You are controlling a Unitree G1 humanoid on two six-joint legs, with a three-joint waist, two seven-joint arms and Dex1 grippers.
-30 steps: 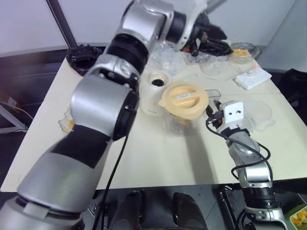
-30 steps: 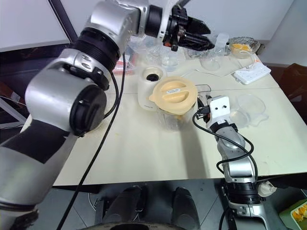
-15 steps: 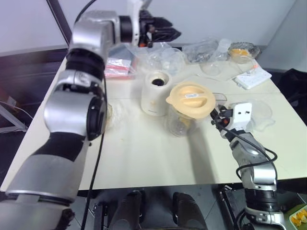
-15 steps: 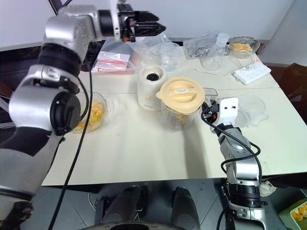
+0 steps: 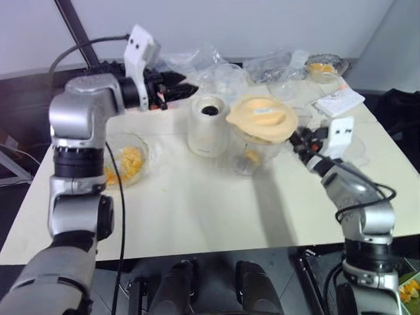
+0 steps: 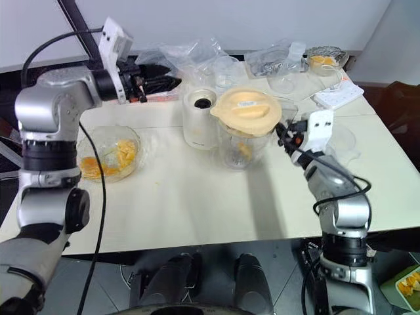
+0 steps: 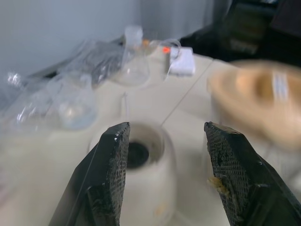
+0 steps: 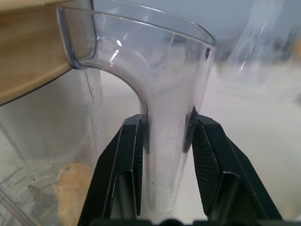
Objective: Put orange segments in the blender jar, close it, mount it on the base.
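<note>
The blender jar [image 5: 252, 149] is clear, closed by a cream lid [image 5: 261, 118], with orange segments [image 6: 243, 149] at its bottom. It is held a little above the table, just right of the cream-white base [image 5: 209, 125]. My right gripper [image 8: 164, 129] is shut on the jar's handle [image 8: 164, 146] from the right side. My left gripper [image 7: 164, 136] is open and empty. It points level at the base from the back left, and the base's dark socket [image 7: 136, 154] shows between its fingers.
A scalloped glass bowl [image 5: 143, 149] with orange pieces stands at the left. Clear plastic bags and a clear cup [image 6: 226, 69] crowd the back. A white power strip [image 5: 338, 102] and a glass dish [image 5: 321, 67] lie at the back right.
My left arm has swung from the back middle over to the left and lower, its gripper still open. My right gripper has raised the lidded jar a little beside the base.
</note>
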